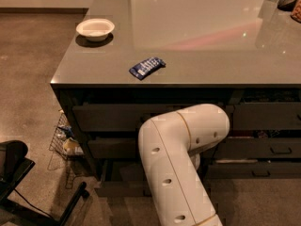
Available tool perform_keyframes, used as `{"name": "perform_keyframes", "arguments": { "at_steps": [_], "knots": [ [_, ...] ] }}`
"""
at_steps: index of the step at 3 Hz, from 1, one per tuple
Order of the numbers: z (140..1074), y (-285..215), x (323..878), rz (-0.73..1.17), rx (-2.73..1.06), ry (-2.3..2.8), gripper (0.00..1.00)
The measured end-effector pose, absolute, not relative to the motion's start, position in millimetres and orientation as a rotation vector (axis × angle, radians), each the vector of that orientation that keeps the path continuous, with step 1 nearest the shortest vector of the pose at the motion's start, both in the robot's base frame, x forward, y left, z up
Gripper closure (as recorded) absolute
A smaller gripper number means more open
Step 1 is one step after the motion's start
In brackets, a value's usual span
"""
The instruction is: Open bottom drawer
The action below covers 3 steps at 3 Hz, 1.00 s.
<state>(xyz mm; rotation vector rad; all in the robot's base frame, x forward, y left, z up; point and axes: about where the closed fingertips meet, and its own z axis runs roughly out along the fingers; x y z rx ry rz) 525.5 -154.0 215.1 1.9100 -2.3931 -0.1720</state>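
The bottom drawer [118, 188] is the lowest dark grey front of the wide left stack under the counter. It appears pulled out a little, with a dark opening above its front. Its centre pull is hidden behind my white arm [181, 149], which bends down in front of the drawers. My gripper is hidden behind the arm, low in front of the left stack. The two taller wide drawers [106, 117] sit shut above the bottom one.
On the grey counter [197, 36] lie a white bowl [95, 28] and a blue packet [147, 67]. The narrower drawers [270, 149] are at the right. A wire basket [63, 142] stands on the floor at the left, with a black chair base [19, 173] nearer.
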Motion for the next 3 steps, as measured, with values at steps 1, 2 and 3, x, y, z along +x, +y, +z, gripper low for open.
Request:
{"name": "perform_keyframes", "arguments": {
  "at_steps": [1, 2, 3],
  "knots": [
    [207.6, -174.8, 554.1, -0.102, 1.897, -2.431, 1.0],
    [243.5, -207.7, 575.1, 0.01, 1.899, -2.379, 1.0],
    [281.3, -227.2, 580.2, 0.076, 1.897, -2.314, 1.0]
  ]
}}
